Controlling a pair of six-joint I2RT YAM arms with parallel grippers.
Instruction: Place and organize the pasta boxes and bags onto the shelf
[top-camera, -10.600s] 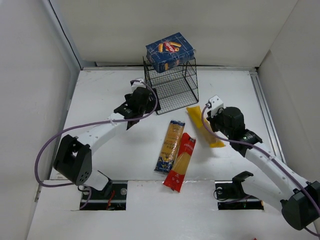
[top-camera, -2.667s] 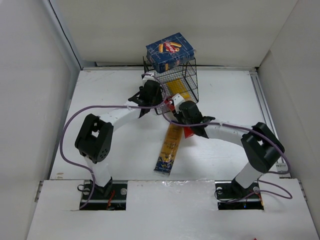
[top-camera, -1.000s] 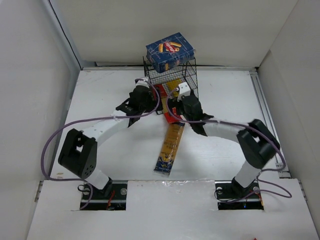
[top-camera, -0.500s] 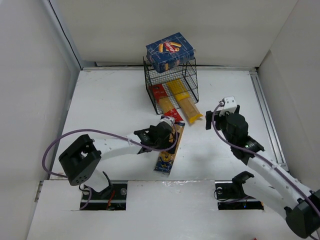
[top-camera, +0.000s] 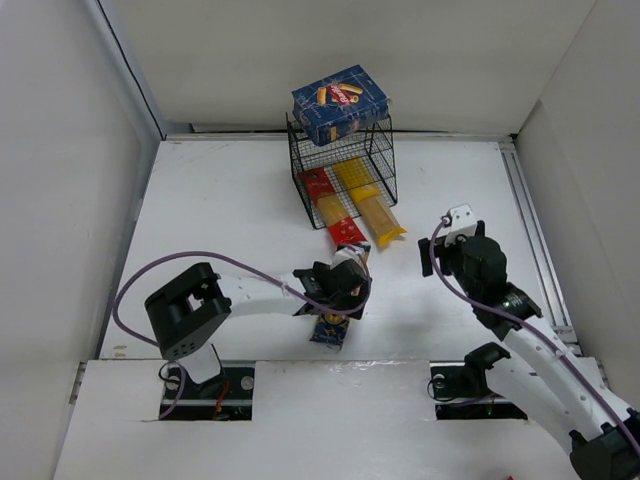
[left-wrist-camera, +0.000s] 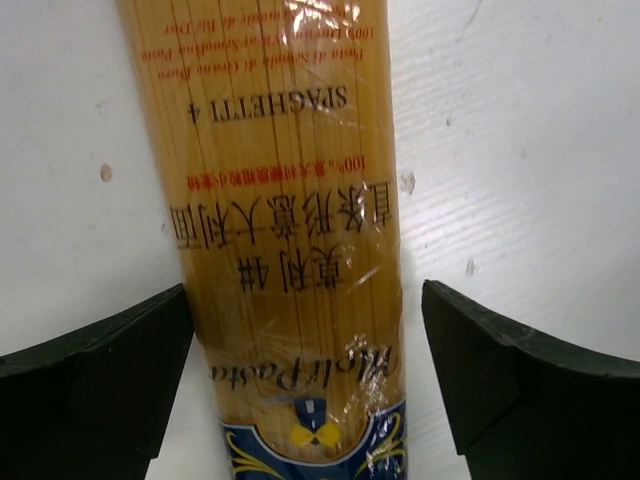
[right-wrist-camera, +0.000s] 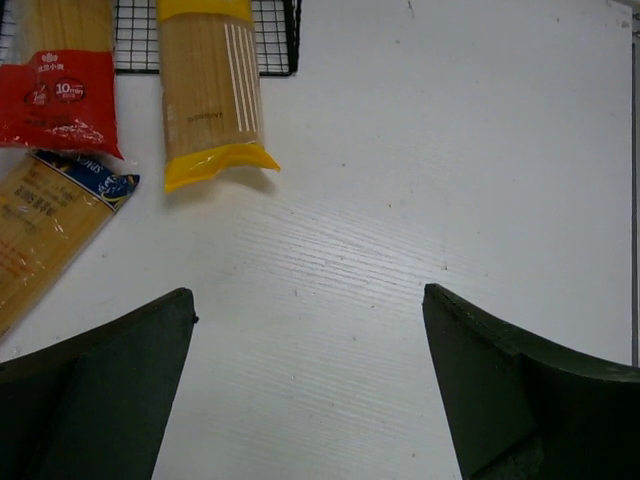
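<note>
The dark blue pasta box (top-camera: 340, 103) lies on top of the black wire shelf (top-camera: 377, 160). A red bag (top-camera: 323, 203) and a yellow bag (top-camera: 371, 212) lie side by side in its lower tier, their near ends sticking out onto the table. The orange-tan bag (left-wrist-camera: 290, 220) with a dark blue end (top-camera: 328, 333) lies flat on the table. My left gripper (left-wrist-camera: 308, 380) is down over it, open, with a finger on each side; the left finger is almost at the wrapper. My right gripper (right-wrist-camera: 310, 390) hangs open over bare table to the right (top-camera: 445, 250).
White walls close in the table on three sides. The right wrist view shows the red bag (right-wrist-camera: 60, 100), the yellow bag (right-wrist-camera: 205, 100) and the shelf's front wire (right-wrist-camera: 275, 40) ahead. A rail (top-camera: 530, 230) runs along the table's right edge.
Both arms have left the shelf, where the red bag now lies. The left gripper came down astride the orange-tan bag and its jaws narrowed slightly. The right arm drew back to the right.
</note>
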